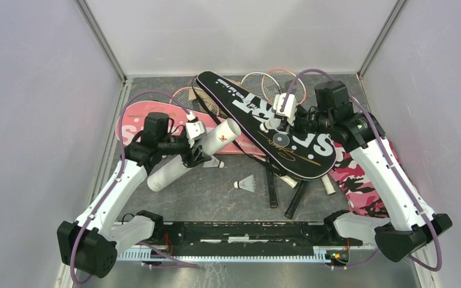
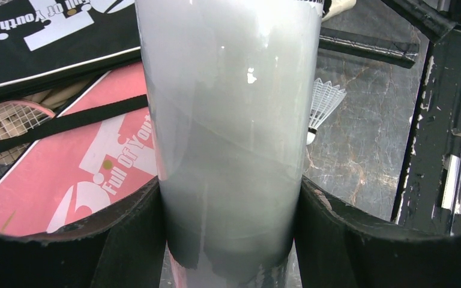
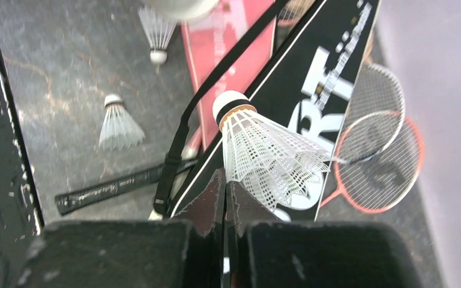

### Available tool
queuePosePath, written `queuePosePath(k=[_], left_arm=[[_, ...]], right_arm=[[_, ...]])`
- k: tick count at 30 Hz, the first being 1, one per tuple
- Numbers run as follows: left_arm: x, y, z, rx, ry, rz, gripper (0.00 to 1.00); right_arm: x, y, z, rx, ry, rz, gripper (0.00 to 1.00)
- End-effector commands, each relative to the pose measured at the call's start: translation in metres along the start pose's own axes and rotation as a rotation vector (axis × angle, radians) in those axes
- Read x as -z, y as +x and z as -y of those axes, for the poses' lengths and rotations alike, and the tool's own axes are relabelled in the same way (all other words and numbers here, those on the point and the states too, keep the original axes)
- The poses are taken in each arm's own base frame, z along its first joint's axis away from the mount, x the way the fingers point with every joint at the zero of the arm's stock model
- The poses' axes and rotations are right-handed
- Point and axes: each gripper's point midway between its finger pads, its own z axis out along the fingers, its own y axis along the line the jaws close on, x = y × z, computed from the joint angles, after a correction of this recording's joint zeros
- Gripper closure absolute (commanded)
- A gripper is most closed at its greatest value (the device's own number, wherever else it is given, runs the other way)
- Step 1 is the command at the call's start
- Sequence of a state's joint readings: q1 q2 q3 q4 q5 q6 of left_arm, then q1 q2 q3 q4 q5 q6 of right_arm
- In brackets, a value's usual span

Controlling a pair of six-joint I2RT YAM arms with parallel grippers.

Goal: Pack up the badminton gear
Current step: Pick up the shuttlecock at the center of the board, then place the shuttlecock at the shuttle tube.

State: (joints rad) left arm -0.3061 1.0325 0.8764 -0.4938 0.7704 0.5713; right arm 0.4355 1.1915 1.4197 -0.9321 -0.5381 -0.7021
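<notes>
Black cloth makes up the biggest piece: a black cover (image 1: 228, 96) printed SPORT lies slantwise from the far edge toward the near right. It lies over a pink cover (image 1: 133, 123) on the left half of the surface (image 1: 216, 201) and over a heap of rackets (image 1: 279, 84). Their heads fan out by the far edge and their handles poke toward the near edge. A camouflage cloth (image 1: 360, 180) sits at the right edge under the right arm. The white tube (image 1: 169, 171) is clamped across its middle by the left tool (image 2: 231, 201), whose fingers press on both sides of it. The tube looks raised off the surface. Its long axis runs from the near left up toward the far right, and its open mouth faces the right arm. The right tool (image 3: 225, 198) is pinched nearly closed on the feather skirt of a shuttlecock (image 3: 270, 156), above the black cover and just to the right of the tube's mouth. The cork tip points toward that mouth, so the next move looks like a short pass leftward, cork first, along the tube's axis; the right arm is the nearer one for it. Two loose shuttlecocks (image 1: 247, 183) lie on bare surface toward the near edge, one close under the tube and the other further right. Both wait their turn.
</notes>
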Motion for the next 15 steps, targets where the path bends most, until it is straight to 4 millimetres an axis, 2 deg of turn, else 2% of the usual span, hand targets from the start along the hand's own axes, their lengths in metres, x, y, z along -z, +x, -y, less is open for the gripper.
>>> queuePosePath(k=[1, 8, 15], left_arm=[[-0.001, -0.009, 0.005, -0.081, 0.043, 0.025, 0.6], [-0.007, -0.006, 0.009, -0.089, 0.058, 0.005, 0.6], [-0.012, -0.006, 0.011, -0.085, 0.068, -0.005, 0.6]], right_arm=[[-0.001, -0.045, 0.012, 0.015, 0.026, 0.117, 0.99], [-0.02, -0.067, -0.005, 0.042, -0.053, 0.16, 1.0], [-0.052, -0.079, -0.04, 0.088, -0.198, 0.158, 1.0]])
